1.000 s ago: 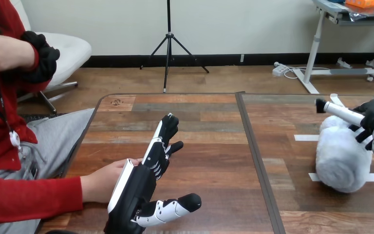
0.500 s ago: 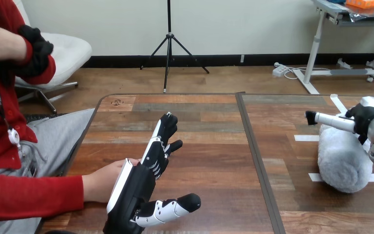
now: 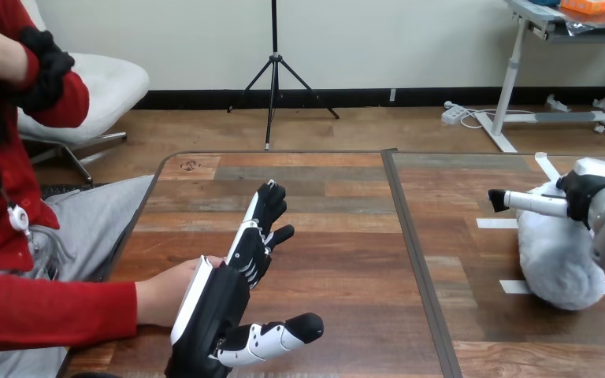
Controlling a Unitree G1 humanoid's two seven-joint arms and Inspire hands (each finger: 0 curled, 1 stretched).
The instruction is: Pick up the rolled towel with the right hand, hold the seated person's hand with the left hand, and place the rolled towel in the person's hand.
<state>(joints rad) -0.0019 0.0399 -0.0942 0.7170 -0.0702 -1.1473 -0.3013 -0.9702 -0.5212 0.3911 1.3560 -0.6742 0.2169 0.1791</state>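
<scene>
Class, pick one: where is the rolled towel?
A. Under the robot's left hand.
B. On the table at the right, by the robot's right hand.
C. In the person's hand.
B: the rolled towel lies on the table at the view's right, with the right hand at its upper end.

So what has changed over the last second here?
The right hand has edged leftward in the view, over the far end of the rolled towel; whether it grips the towel I cannot tell. The towel lies about where it was. The left hand stays open beside the person's hand, both unmoved.
</scene>
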